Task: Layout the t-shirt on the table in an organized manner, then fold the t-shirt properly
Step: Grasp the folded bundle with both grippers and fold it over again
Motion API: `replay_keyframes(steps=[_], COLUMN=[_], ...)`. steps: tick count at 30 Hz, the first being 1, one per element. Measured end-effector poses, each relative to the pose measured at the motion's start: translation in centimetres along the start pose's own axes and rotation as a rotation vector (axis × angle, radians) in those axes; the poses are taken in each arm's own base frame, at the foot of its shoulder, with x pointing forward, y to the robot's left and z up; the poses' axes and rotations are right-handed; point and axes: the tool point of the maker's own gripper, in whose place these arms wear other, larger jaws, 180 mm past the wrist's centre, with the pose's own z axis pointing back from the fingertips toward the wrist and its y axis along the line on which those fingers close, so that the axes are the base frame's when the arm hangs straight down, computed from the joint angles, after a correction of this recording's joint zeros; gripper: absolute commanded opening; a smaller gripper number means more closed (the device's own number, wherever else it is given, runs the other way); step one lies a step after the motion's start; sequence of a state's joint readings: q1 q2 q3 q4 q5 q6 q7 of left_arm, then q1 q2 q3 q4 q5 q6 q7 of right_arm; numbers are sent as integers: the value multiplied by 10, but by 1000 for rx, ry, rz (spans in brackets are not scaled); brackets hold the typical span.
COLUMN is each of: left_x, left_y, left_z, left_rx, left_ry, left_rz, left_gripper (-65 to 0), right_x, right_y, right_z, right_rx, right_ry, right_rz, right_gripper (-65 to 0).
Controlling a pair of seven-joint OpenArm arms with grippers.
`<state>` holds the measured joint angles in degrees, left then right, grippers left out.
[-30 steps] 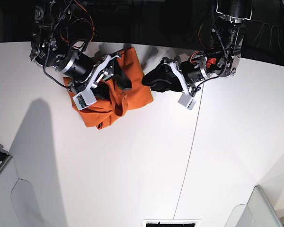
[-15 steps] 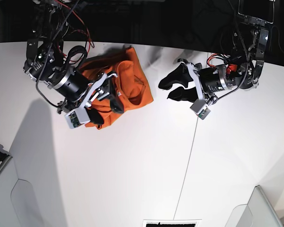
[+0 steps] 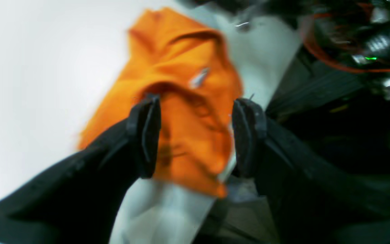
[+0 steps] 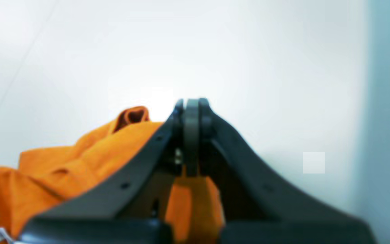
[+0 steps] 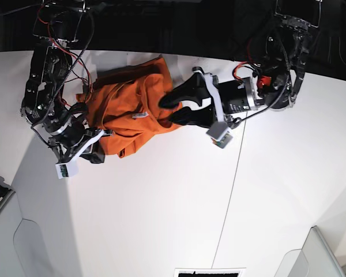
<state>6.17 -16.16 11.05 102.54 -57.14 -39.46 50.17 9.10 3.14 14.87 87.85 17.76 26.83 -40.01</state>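
The orange t-shirt [image 5: 130, 101] lies bunched and wrinkled near the far edge of the white table [image 5: 161, 202], its small white tag [image 5: 140, 116] facing up. My right gripper [image 5: 97, 154] is at the shirt's near-left corner. In the right wrist view its jaws [image 4: 190, 112] are shut, with a fold of the t-shirt [image 4: 63, 166] running up between them. My left gripper [image 5: 167, 111] reaches over the shirt's right edge. In the left wrist view it [image 3: 195, 135] stands open, a finger on each side of the cloth [image 3: 181, 67], gripping nothing.
A thin dark seam [image 5: 233, 173] runs across the table to the right of the shirt. Grey bins stand at the near right corner [image 5: 328, 254] and the left edge [image 5: 0, 202]. A black vent [image 5: 207, 272] sits at the near edge. The table ends just behind the shirt.
My right gripper has moved from over the shirt to its near-left corner and shut on the cloth. My left gripper, still open, swung back left onto the shirt's right edge.
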Motion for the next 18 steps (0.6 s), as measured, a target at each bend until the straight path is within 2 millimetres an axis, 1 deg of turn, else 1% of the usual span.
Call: replay_keyframes(steps=[3,5,7,11,12,14,18], left_x=[-20,-35,-46,-71,-72,-67,-39], left_y=[-13,-13,-6,22,29,44,85], left_z=[-23,-34,-40,-43,-44,-49,-54], left_rx=[-34,-24,0,57,59,58,113], left_ry=[60,95,105,141,142,149,141], left_rz=[0,-5,-3,33,47,52,37], left_gripper=[-289,-289,-289,-289,-289,-289,-289], right_x=[-11,-19,-23,-24,-26,-28,-28], right_y=[3,2,0,-4,-5,-6,-4], right_z=[-8,-9,-7,-3,-1,2,10], right_rx=[16,15,13,31,34,56,103], right_ry=[34,70,89,110,124,138,126], right_rz=[-16,-20,-19,-34,-36,-36,-44], right_gripper=[-650,-650,-650,-650,-650,-650,-650])
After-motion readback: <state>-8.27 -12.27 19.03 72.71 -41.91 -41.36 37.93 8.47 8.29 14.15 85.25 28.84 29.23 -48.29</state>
